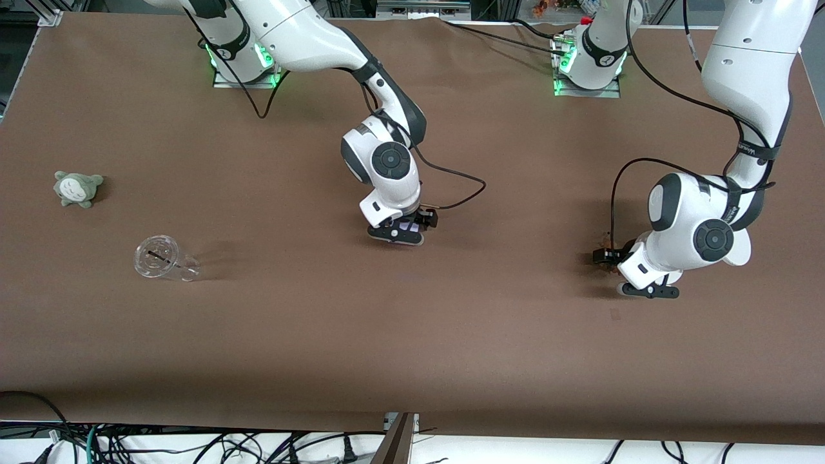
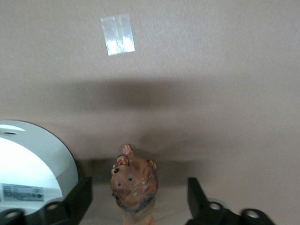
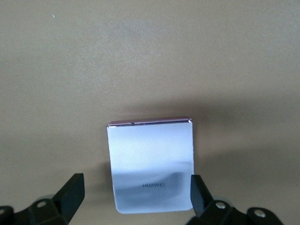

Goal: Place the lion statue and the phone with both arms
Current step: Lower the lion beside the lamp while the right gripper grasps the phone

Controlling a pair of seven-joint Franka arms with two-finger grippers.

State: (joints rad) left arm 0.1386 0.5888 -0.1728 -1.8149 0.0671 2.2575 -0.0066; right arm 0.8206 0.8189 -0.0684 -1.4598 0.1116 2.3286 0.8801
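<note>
Here, both arms are low over the table [image 1: 271,335], each w/ its own thing between spread fingers. The right gripper [image 3: 136,199], near table centre, stands open around the phone [image 3: 151,165]: the slab lies flat directly under the gripper, long sides toward the fingers w/ a gap at the left one only, long axis running out away from the wrist. The left gripper [image 2: 138,201], toward the left arm's end of the table, is also open; the lion statue [image 2: 134,185] sits centred between its fingers, touching neither, head pointing away from the wrist. Judged: only the lion looks set down, so the left arm's next move is prob. a straight lift, fingers kept apart so they don't clip the lion; the right gripper's is prob. to close on the phone.
</note>
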